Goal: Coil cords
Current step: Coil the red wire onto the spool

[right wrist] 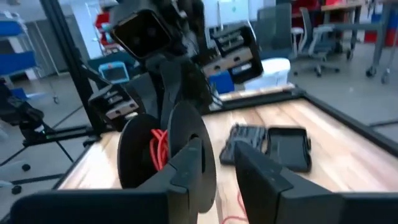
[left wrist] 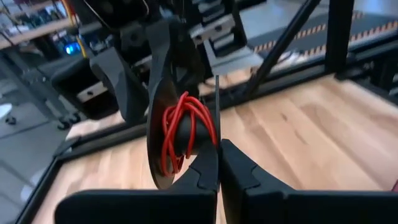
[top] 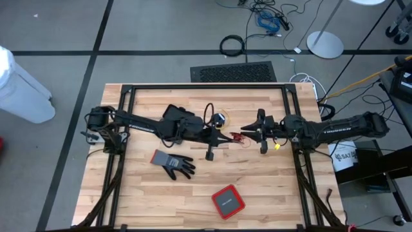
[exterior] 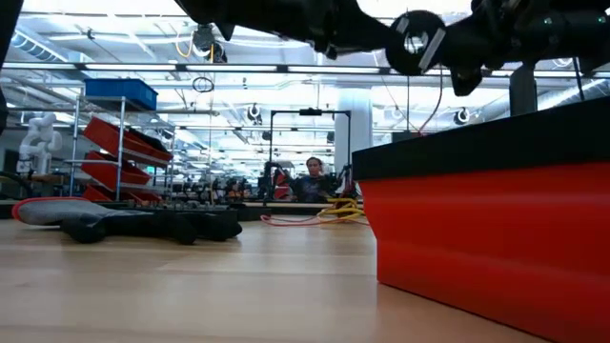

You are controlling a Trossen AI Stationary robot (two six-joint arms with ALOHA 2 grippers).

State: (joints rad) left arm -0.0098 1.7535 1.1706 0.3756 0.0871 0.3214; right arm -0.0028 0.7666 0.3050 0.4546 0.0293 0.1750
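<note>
At the centre of the overhead frame, two dark arms meet above a wooden table (top: pixel 270 187). The left gripper (top: pixel 226 137) has its fingers pressed together, pinching the rim of a black spool, with the red cord (left wrist: pixel 183 134) wound around its core. The right gripper (top: pixel 248 133) stands with a narrow gap between its fingers. A grey glove (top: pixel 172 162) lies lower left of centre; a red box (top: pixel 228 201) sits near the bottom edge.

Right claw (right wrist: pixel 219 167) parted — red cord (right wrist: pixel 159 148) ahead, black case (right wrist: pixel 268 146) on table (right wrist: pixel 348 140)
</note>
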